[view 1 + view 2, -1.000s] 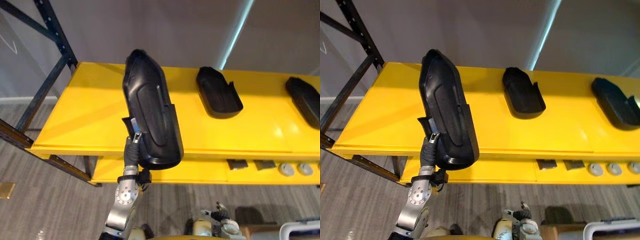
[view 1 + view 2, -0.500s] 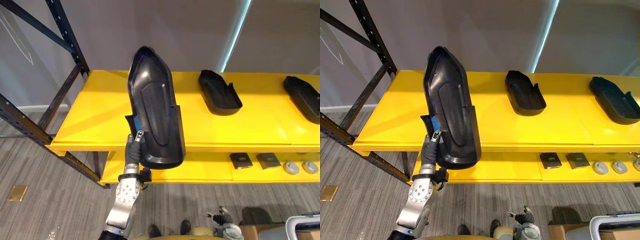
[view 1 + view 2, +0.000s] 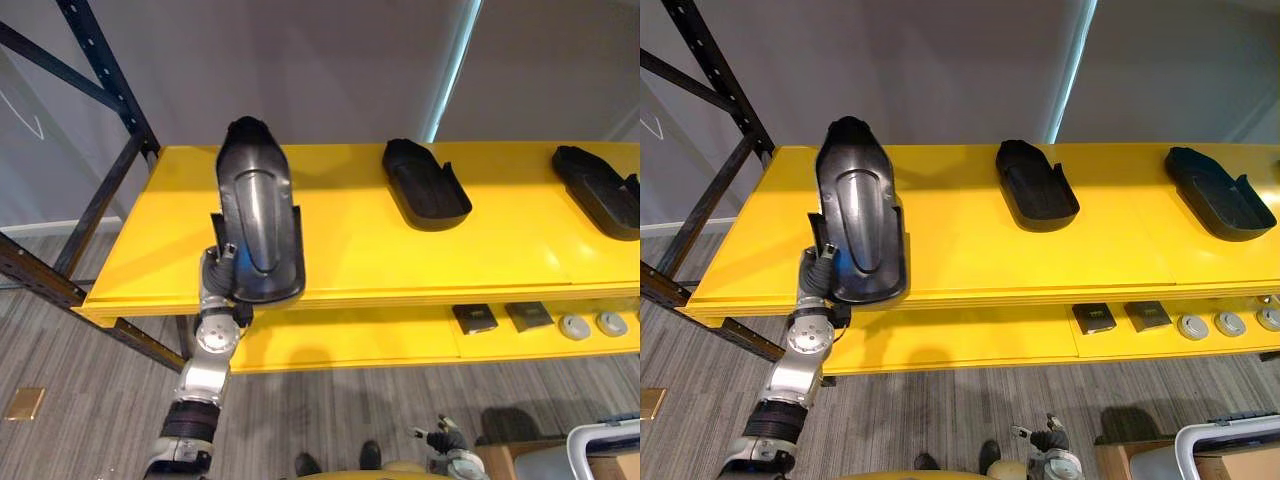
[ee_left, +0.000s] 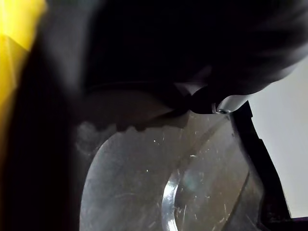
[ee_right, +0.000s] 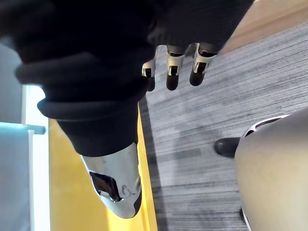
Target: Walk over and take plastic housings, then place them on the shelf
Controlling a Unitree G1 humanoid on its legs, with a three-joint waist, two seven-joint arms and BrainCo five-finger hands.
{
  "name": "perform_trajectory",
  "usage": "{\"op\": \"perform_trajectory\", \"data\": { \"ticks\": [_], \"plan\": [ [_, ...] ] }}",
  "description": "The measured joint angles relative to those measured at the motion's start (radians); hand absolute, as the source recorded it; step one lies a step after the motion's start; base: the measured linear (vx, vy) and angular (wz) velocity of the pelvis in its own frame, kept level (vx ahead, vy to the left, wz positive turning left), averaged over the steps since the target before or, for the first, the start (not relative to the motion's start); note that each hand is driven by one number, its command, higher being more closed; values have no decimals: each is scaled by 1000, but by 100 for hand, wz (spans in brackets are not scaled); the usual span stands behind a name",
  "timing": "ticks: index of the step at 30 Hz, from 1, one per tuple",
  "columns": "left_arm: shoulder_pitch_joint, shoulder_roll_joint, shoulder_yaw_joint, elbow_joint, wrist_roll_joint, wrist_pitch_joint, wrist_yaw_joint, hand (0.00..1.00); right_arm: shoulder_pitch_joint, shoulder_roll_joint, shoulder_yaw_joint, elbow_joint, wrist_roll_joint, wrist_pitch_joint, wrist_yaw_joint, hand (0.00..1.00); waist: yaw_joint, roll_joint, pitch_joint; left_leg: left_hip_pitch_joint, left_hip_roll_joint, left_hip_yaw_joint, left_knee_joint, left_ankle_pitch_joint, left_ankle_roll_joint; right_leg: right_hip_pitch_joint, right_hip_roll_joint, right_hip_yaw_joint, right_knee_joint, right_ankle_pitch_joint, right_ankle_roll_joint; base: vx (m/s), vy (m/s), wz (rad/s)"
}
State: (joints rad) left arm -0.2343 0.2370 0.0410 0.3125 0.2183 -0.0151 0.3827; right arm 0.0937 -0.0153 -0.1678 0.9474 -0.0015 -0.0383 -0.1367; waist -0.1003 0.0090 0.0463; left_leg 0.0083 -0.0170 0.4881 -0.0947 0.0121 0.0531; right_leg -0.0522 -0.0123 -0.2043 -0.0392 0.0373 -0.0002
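Note:
My left hand [image 3: 217, 272] is shut on the near end of a long black plastic housing [image 3: 256, 215]. The housing points away from me over the left part of the yellow top shelf [image 3: 340, 250], and its near end overhangs the front edge. I cannot tell whether it touches the shelf. In the left wrist view its glossy surface [image 4: 163, 187] is very close, with a fingertip [image 4: 226, 103] on it. Two more black housings [image 3: 427, 185] [image 3: 600, 190] lie on the shelf at the middle and right. My right hand [image 5: 173, 72] hangs over the floor, fingers relaxed and holding nothing.
A dark steel rack upright [image 3: 100, 70] rises at the shelf's left end. On the lower yellow shelf [image 3: 340, 345] lie two dark square parts [image 3: 472, 318] and small grey round parts [image 3: 573, 325]. A white bin [image 3: 600, 450] stands on the floor at lower right.
The view has shifted. My left hand has carried the housing to the left and tipped it down from nearly upright to low over the shelf's left part.

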Motion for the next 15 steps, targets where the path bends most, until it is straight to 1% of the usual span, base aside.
{"op": "perform_trajectory", "data": {
  "ticks": [1,3,8,11,12,15],
  "plan": [
    [-17,11,5,14,10,11,5,100,-1,0,-2,0,0,0,6,0,0,-1,1,-6,0,4,0,0,0,-7,1,5,-1,1,-1,51,2,-11],
    [-41,16,12,30,30,18,16,100,-2,4,-6,1,-1,0,7,0,0,-5,3,-7,0,5,0,0,0,-5,4,12,-3,1,-2,48,3,-9],
    [-135,19,15,110,32,40,34,100,-5,14,-19,-2,-6,-4,7,0,-4,-20,19,-11,1,8,0,3,-4,-6,12,20,-19,12,-16,7,1,-4],
    [-184,21,29,162,32,52,37,100,-7,14,-18,-4,-7,-7,7,0,-8,-22,25,-14,2,9,-1,5,-8,-14,12,23,-17,12,-17,-45,-7,-3],
    [-200,24,41,175,32,55,39,0,-8,15,-17,-8,-8,-11,7,0,-10,-22,30,-19,3,12,-1,7,-10,-21,13,27,-16,14,-16,-49,-4,-7],
    [-231,56,51,209,32,56,59,0,-8,17,-16,-24,-9,-17,7,0,-23,-25,40,-43,10,24,-1,9,-13,-51,14,41,-15,22,-16,-32,-8,-14]
  ]
}}
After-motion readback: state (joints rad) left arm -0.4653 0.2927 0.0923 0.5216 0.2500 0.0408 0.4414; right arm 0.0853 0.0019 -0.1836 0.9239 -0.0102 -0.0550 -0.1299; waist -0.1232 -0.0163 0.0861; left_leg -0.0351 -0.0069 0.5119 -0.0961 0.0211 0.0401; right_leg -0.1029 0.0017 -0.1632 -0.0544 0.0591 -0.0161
